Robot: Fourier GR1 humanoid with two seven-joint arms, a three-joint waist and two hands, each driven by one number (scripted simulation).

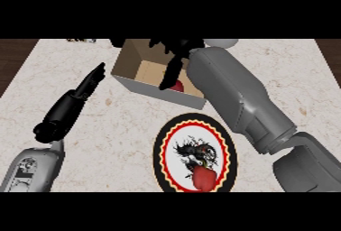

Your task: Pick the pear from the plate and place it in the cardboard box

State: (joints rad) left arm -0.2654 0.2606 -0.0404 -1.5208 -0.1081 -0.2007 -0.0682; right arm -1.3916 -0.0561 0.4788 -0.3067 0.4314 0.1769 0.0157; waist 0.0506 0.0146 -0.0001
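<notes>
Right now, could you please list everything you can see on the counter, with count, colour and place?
cardboard box: one, tan, open, far centre of the counter.
red objects: two, one inside the box beneath the right hand, partly hidden; one on the plate, likely the pear.
plate: one, black rim, red and white rings, dark pattern, near centre.
counter: one, beige marble.
left hand: one, black, fingers straight, left of the box.
right hand: one, black, over the box.

You're looking at a pale marbled desk [126, 126]. On it sit an open cardboard box [143, 74] toward the far side and, nearer you, a round plate [166, 153] with a red-and-black rim.
</notes>
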